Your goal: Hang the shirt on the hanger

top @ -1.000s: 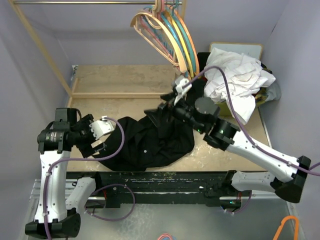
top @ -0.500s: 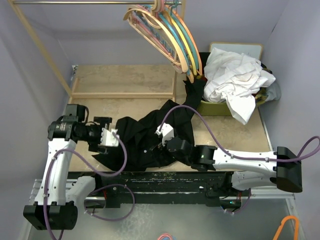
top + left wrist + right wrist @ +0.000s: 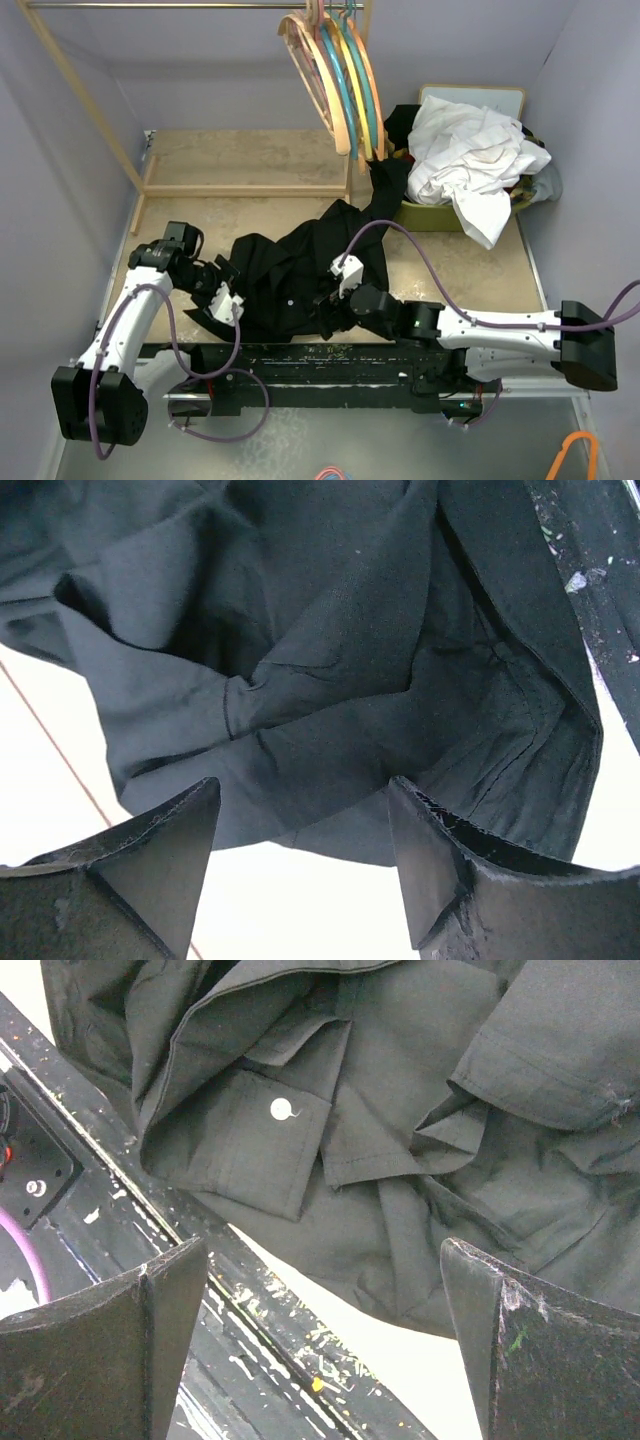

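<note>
My left claw [image 3: 222, 300] [image 3: 300, 800] stands open at the left hem of the shirt [image 3: 300, 275] [image 3: 330, 670], with nothing between its fingers; whether the tips touch the cloth I cannot tell. My right claw [image 3: 330, 297] [image 3: 320, 1260] gapes wide over the shirt's near side, above a buttoned cuff, and holds nothing. The shirt lies crumpled on the bench [image 3: 250, 155], close to the middle of the near edge, one dark strip trailing toward the far right corner, where a white cloth [image 3: 470, 160] is heaped. The hanger [image 3: 310, 85] hangs with the coloured ones on the rail [image 3: 150, 5] above the far edge.
</note>
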